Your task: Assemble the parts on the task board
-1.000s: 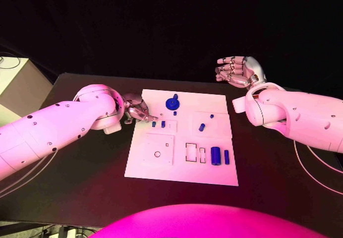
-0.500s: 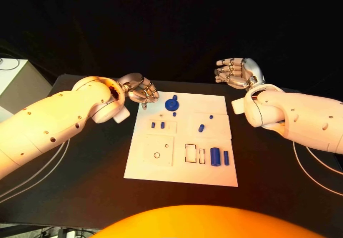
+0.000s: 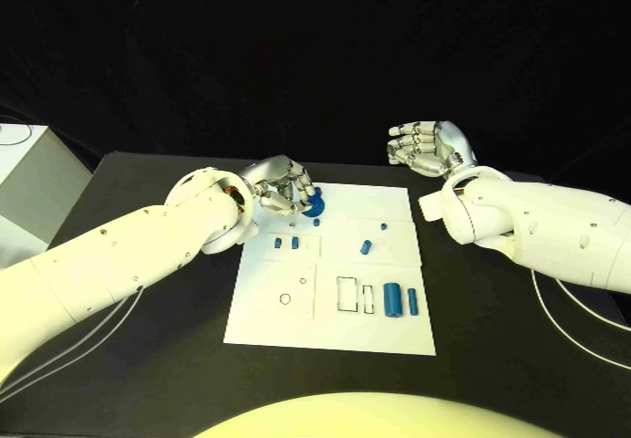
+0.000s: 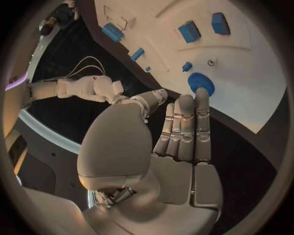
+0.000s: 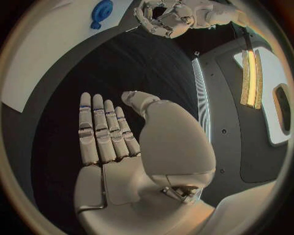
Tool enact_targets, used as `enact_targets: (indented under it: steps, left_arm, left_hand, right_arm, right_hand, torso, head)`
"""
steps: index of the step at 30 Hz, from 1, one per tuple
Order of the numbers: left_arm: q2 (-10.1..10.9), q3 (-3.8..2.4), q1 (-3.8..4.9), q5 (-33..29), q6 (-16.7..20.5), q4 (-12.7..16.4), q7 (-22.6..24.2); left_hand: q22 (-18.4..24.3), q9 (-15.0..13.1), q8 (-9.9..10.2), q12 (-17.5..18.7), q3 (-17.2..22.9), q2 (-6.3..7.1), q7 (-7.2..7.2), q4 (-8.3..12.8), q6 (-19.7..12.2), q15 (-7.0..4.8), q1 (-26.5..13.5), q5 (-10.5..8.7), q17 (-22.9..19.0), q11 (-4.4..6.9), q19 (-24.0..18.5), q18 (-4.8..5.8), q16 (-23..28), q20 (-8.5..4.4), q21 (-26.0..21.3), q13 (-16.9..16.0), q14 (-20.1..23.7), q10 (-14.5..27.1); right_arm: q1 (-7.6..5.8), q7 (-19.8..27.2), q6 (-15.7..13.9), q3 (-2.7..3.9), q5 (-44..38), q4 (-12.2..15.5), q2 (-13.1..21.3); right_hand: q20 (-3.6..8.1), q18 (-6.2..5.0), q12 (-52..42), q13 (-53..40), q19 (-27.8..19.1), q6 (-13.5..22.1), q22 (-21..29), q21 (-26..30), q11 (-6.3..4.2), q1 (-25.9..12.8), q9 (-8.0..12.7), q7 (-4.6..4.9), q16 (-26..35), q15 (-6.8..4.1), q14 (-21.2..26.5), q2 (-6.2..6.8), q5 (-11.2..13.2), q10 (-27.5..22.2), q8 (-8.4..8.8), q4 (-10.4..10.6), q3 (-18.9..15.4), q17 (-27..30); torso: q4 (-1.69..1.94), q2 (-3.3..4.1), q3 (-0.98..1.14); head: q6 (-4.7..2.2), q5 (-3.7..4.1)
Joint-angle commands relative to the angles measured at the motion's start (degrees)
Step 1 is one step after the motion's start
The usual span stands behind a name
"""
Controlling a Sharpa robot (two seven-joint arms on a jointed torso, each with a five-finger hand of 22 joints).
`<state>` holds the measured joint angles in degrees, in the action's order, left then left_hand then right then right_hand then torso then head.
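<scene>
Looking down from the head camera, I see the task board (image 3: 329, 310) in the middle of the frame on the black table (image 3: 145, 328). My left hand (image 3: 283, 187) hovers over the board's upper left corner, fingers closing in on the round blue part (image 3: 315, 203). My right hand (image 3: 428, 146) is up in the upper right, well apart from the board, fingers loosely bent and holding nothing. Two small blue blocks (image 3: 287, 244) lie in the upper left panel, a small peg (image 3: 366, 246) in the upper right one, and two long blue pieces (image 3: 399, 299) at the lower right beside outlined slots that look unfilled. I judge the assembly barely begun, with most parts still loose.

At the left wrist, the left hand (image 4: 178, 142) is part open, fingertips reaching toward the round blue part (image 4: 201, 83); the blocks (image 4: 188, 31) lie beyond it on the board (image 4: 257, 88).

At the right wrist, the right hand (image 5: 110, 142) is spread and empty over the table (image 5: 153, 68); the round part (image 5: 102, 11) sits at the upper left, and the left hand (image 5: 165, 17) shows at the top.
</scene>
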<state>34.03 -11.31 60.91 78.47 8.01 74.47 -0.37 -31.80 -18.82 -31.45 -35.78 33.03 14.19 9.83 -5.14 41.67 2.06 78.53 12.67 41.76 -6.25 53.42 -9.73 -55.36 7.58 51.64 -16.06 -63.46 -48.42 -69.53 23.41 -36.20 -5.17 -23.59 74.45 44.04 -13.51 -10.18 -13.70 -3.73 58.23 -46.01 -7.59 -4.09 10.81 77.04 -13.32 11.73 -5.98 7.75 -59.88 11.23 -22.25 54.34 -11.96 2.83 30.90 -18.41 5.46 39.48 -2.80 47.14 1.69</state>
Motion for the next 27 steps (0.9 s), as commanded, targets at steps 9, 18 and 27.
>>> enact_targets:
  steps: [9, 18, 27]
  left_arm:
    - [-3.0, 2.28, 0.98, 13.4, -3.4, -3.5, 2.5]
    - [-5.5, 3.27, 1.36, 14.9, -5.7, -5.8, 2.5]
    - [-6.6, 3.54, 1.57, 15.4, -6.1, -6.9, 2.3]
  left_hand:
    - [-0.3, 2.0, 2.7, 2.1, -1.6, 0.64, -1.12, 0.5, -0.2, 0.2, 0.2, -0.22, 0.1, -0.18, 0.3, -0.75, -3.9, 0.16, 0.5, 2.6, 0.2, 3.0]
    - [-0.9, 2.7, 3.7, 1.5, -2.1, 0.4, -1.31, 0.4, 0.1, 0.21, 0.1, -0.28, 0.9, -0.12, 0.8, -0.78, -7.1, 0.21, 1.5, 3.2, -0.9, 2.8]
    - [-2.0, 3.3, 4.5, -0.9, -2.2, 0.08, -1.77, 0.4, 1.9, 0.02, 0.1, -0.28, 5.0, 0.17, 1.1, -0.78, -12.8, 0.08, 3.2, 2.9, -3.5, 2.1]
  right_arm:
    - [0.08, 0.4, 1.2, 0.01, -1.4, -0.2, -0.4]
    - [0.08, 0.3, 1.2, 0.01, -1.5, -0.1, -0.6]
    - [0.07, 0.2, 1.2, 0.01, -1.6, 0.1, -0.7]
  right_hand:
    - [-0.03, -0.23, 0.1, 0.1, 0.3, -0.4, 0.1, -0.2, -0.06, 0.3, 0.1, 2.69, 0.2, 0.02, -0.3, 0.15, 0.4, 0.3, -0.02, -0.4, -0.1, 0.1]
    - [-0.03, -0.23, 0.1, 0.1, 0.3, -0.4, 0.1, -0.2, -0.06, 0.2, 0.1, 2.7, 0.2, 0.03, -0.3, 0.16, 0.4, 0.3, -0.01, -0.4, -0.1, 0.1]
    - [-0.05, -0.2, 0.1, 0.1, 0.3, -0.4, 0.2, -0.2, 0.0, 0.1, 0.1, 2.78, 0.2, 0.07, -0.3, 0.17, 0.4, 0.3, 0.05, -0.3, -0.1, 0.2]
  torso:
    - [0.03, 0.15, -0.02]
    - [-0.01, 0.21, -0.01]
    - [0.04, 0.2, 0.08]
  head:
    - [-2.12, 0.29]
    - [-2.46, 0.25]
    - [-2.41, 0.37]
